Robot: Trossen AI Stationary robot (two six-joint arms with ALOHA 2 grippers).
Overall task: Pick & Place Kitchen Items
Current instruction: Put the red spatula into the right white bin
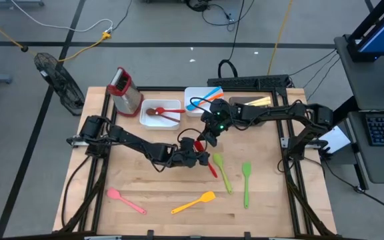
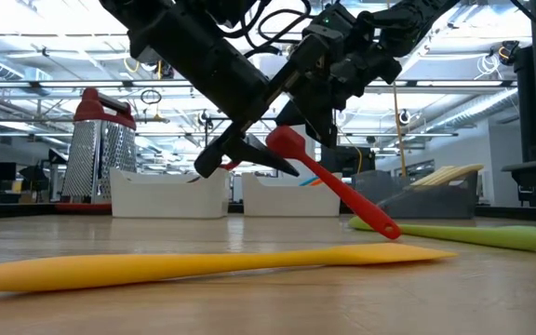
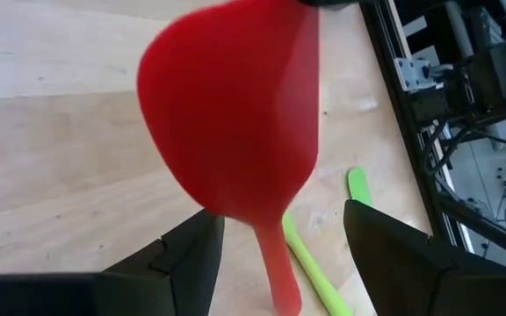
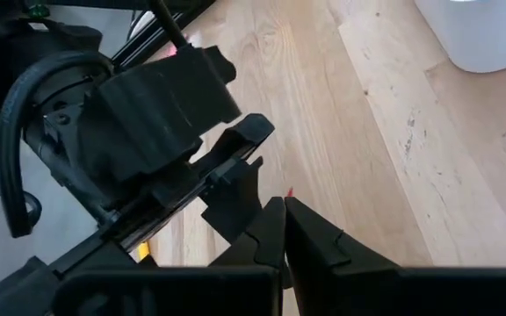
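At mid-frame the right gripper [image 1: 205,141] pinches the red spatula [image 2: 328,181] blade, jaws clenched. Its handle slants down to the table. The left gripper [image 3: 279,250], jaws released, straddles the handle.

— What carries everything?
— A pale wooden table [image 1: 179,190].

— What lies straight on it?
— Near the front, a pink spatula [image 1: 125,201] and a yellow spatula [image 1: 193,203]; to their right, two green spatulas [image 1: 223,172], one beside the other.

— And at the back?
— A metal grater [image 1: 123,90] with a red top, two white trays [image 1: 150,120] side by side, and a dark tray [image 1: 245,103].
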